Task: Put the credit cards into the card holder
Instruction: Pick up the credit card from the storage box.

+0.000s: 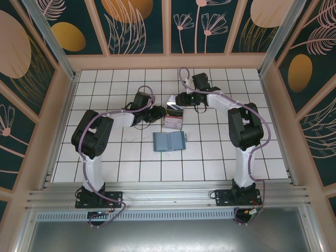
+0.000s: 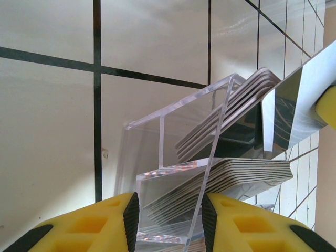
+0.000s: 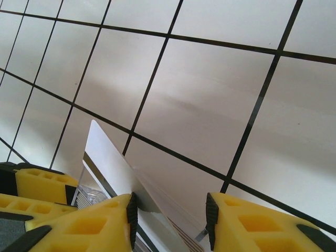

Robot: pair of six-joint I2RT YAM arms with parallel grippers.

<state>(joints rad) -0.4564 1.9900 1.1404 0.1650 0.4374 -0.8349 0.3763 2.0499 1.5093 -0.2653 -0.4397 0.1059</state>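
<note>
Silvery card (image 3: 113, 168) stands tilted between the pads of the right claw (image 3: 170, 210), touching one pad; whether it is pinched I cannot tell. More cards (image 2: 247, 176) lie stacked in the clear box (image 2: 173, 136), which the left claw (image 2: 169, 210) clamps. Left arm (image 1: 94, 131) and right arm (image 1: 244, 126) bend inward over the middle of the worktop (image 1: 220, 157). From above, the teal wallet (image 1: 169, 141) lies open, just nearer the front edge than the box
</note>
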